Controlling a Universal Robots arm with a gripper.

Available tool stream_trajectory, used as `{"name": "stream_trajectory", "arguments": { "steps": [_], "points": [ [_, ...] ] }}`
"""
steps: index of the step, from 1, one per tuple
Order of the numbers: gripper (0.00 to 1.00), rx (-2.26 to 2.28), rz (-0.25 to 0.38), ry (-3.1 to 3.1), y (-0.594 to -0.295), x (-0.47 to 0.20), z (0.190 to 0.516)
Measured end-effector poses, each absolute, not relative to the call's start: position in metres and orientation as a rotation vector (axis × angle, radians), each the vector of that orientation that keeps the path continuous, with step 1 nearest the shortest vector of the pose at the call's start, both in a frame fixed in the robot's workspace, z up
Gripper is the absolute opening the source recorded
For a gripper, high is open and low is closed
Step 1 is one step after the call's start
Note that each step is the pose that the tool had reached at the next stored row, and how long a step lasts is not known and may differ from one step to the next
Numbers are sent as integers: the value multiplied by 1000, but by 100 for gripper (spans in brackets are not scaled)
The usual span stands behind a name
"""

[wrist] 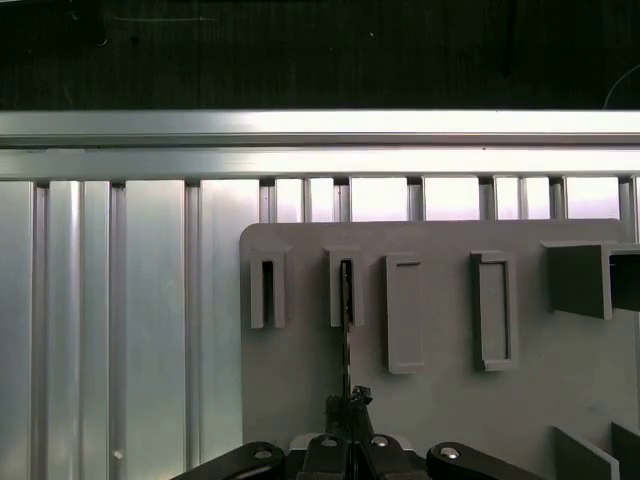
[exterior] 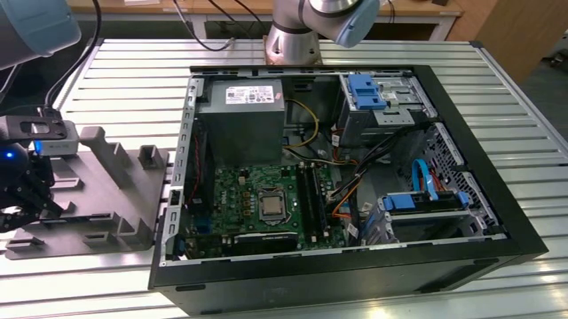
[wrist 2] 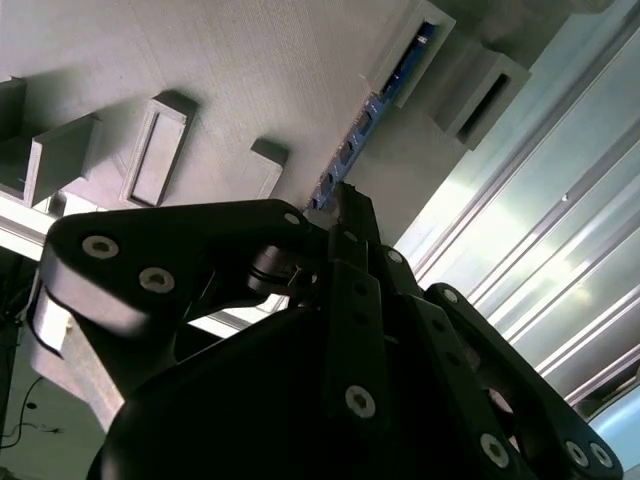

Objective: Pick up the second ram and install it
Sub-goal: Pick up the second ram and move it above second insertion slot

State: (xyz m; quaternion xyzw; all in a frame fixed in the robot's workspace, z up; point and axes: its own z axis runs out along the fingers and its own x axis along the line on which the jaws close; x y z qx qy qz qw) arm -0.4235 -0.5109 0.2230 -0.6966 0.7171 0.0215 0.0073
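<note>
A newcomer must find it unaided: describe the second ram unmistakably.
On the slatted table, to the exterior view's left of the open computer case, lies a grey fixture plate with raised holders. The second ram stands on edge in one holder, the gripper shut on its free end. It alone is a thin bluish board; its neighbours are plain grey.
</note>
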Motion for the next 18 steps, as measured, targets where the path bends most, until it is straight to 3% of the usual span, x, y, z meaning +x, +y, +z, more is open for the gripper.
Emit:
{"name": "stream_trajectory", "arguments": {
  "steps": [4, 8, 9, 18],
  "points": [
    [11, -2178, 67, 2242, -511, -423, 223],
    [23, -2178, 67, 2242, -511, -423, 223],
    [29, -2178, 67, 2242, -511, -423, 223],
    [29, -2205, 67, 2216, -511, -423, 215]
  ]
}}
